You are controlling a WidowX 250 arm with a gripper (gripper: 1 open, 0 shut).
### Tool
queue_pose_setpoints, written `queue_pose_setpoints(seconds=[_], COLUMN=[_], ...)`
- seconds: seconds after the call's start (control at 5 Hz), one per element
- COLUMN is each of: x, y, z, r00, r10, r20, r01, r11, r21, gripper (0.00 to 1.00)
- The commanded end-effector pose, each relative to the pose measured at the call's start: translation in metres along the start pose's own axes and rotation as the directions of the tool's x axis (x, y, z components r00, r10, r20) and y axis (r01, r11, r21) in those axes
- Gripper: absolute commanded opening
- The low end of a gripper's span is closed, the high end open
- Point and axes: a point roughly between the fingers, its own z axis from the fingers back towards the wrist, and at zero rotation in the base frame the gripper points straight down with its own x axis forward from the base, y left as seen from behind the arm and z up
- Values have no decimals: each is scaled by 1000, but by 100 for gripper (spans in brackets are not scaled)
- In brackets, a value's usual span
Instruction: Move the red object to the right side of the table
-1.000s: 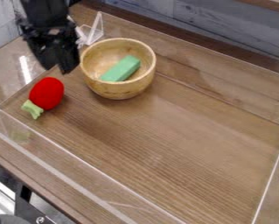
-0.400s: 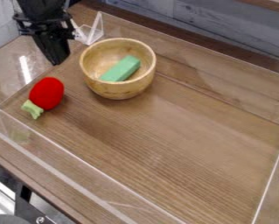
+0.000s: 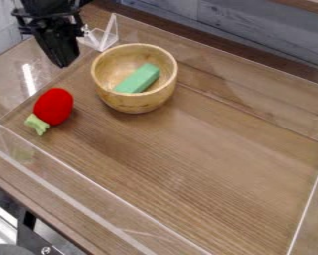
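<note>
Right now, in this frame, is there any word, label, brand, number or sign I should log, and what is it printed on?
None can be read.
The small red soft toy fruit, the round wooden bowl, the green block inside it, the brown wood-grain table and the black pincer show no print at this resolution.

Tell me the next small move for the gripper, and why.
Probably bring the gripper toward the camera and down over the red toy fruit. The fruit lies untouched at the left of the table, in front of the gripper, which hangs apart from it, beside the wooden bowl.
</note>
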Motion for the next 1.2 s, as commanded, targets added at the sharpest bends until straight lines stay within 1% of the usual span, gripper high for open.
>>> queue_pose_setpoints(seconds=[0.0,0.2,0.6,0.8,1.0], x=[3,2,-6,1,11], y=[8,15,26,34,32], z=[10,-3,-24,-23,-7], r00=[999,999,999,999,999], r10=[-16,-20,41,43,39], r20=[48,28,10,9,34], r01=[14,19,-42,-44,-41], r11=[999,999,996,996,997], r21=[44,51,74,78,69], gripper=[100,100,100,0,0])
